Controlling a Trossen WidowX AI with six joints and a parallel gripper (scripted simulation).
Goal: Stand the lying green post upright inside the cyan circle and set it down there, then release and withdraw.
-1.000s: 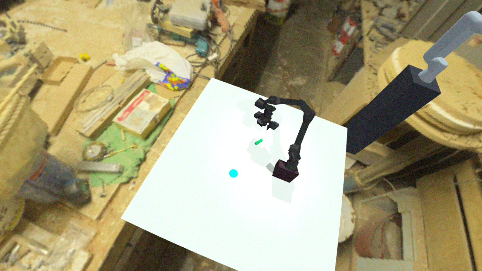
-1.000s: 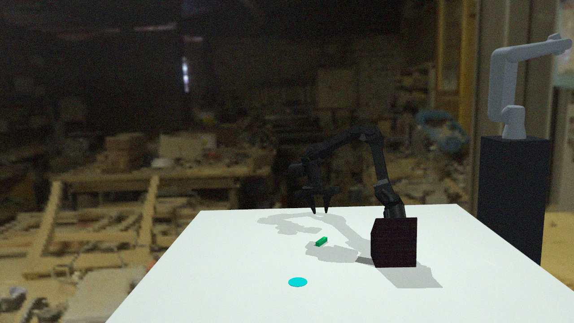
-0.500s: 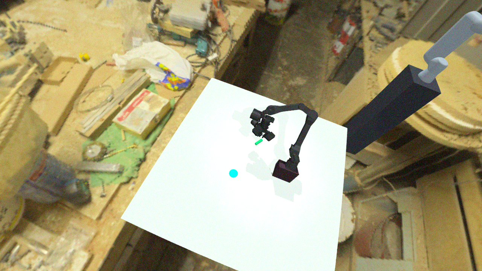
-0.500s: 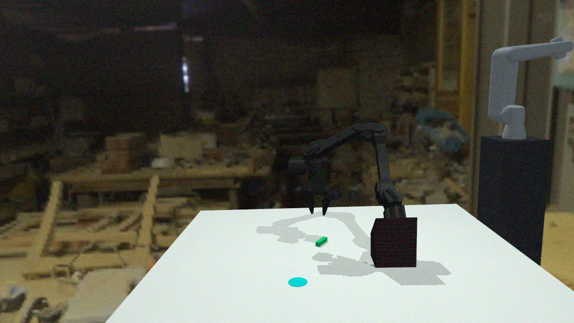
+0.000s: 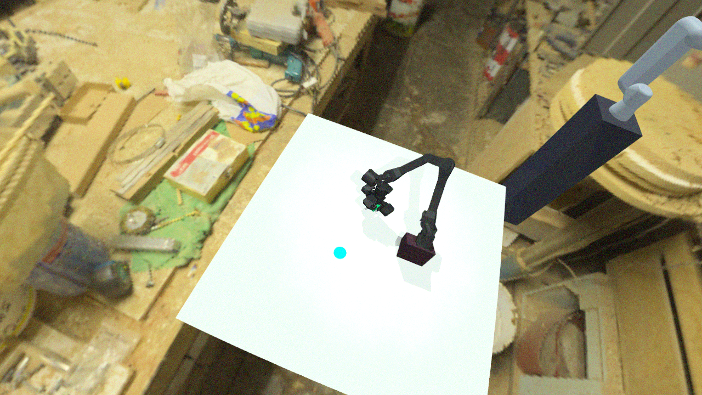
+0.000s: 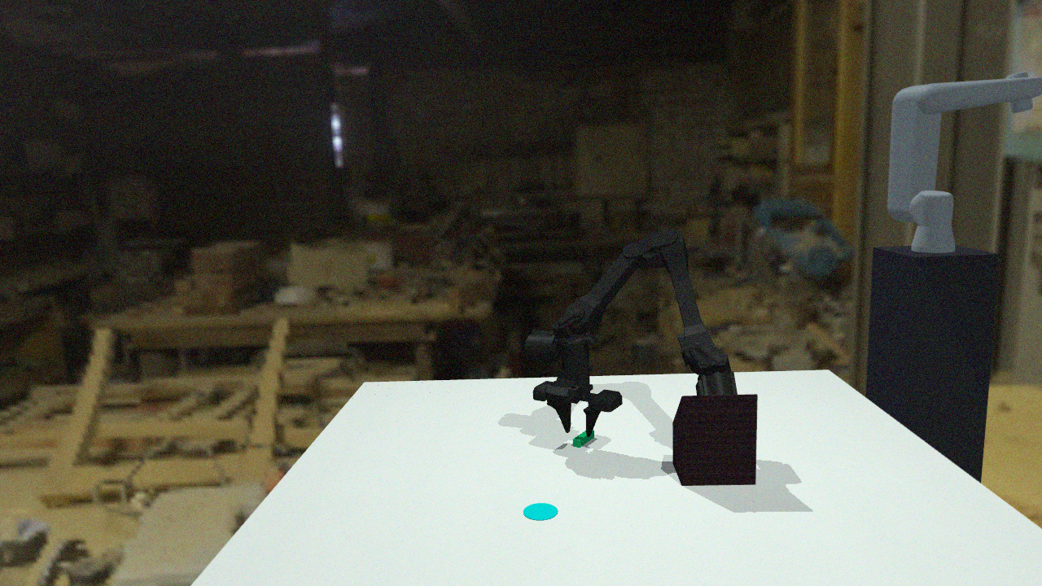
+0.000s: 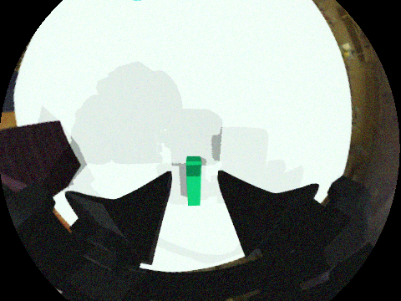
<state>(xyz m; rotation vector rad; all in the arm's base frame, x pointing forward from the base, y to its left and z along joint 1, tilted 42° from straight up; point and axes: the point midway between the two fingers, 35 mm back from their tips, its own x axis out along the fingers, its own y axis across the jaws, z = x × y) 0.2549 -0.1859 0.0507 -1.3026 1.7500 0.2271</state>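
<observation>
1. Top: green post (image 5: 376, 207) (image 6: 583, 439) (image 7: 194, 184) is mostly hidden under the gripper (image 5: 378, 208) (image 6: 578, 434) (image 7: 195, 176), well apart from the cyan circle (image 5: 339, 252) (image 6: 540, 511) (image 7: 137, 0). There's a red-banded carton (image 5: 205, 164) off to the side, but its print is too blurry to read.
2. Exterior: post's lying on the white counter (image 6: 437, 466) (image 5: 294, 275) (image 7: 251, 63), right by the fingertips. Looks like a stiff, light little block, probably not fragile; smooth faces might slip, imo.
3. Wrist: fingers are partway open, gap on both sides of the post, nothing held. I'd pinch the long sides, maybe nearer one end so it can be tipped upright. No brand or label on it that I can see.
</observation>
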